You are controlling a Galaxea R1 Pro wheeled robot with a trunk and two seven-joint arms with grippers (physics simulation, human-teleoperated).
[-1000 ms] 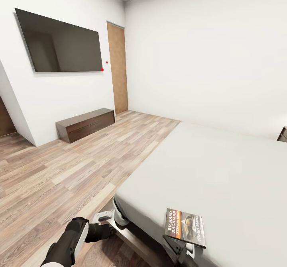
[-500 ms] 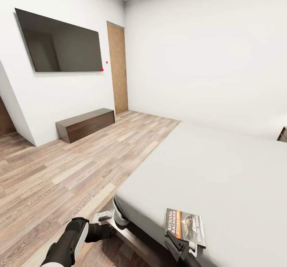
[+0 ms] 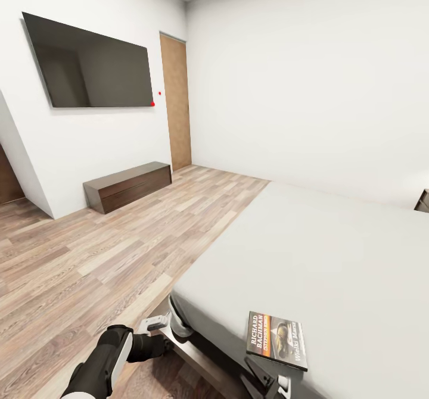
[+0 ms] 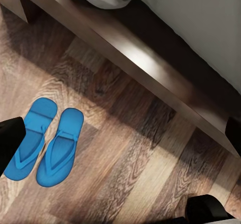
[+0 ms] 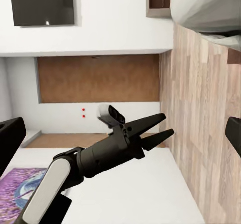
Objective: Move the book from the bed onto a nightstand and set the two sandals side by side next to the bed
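A home bedroom.
A large bed [image 3: 333,256] with a pale grey mattress lies at four o'clock; a wall-mounted TV [image 3: 89,65] at ten o'clock hangs above a low dark bench [image 3: 127,186] on wood-plank floor [image 3: 89,262], a wooden door [image 3: 176,104] at eleven.

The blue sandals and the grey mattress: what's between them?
In the left wrist view, bare wood-plank floor and the bed's dark brown wooden frame rail separate the bright blue flat sandals from the pale grey mattress.
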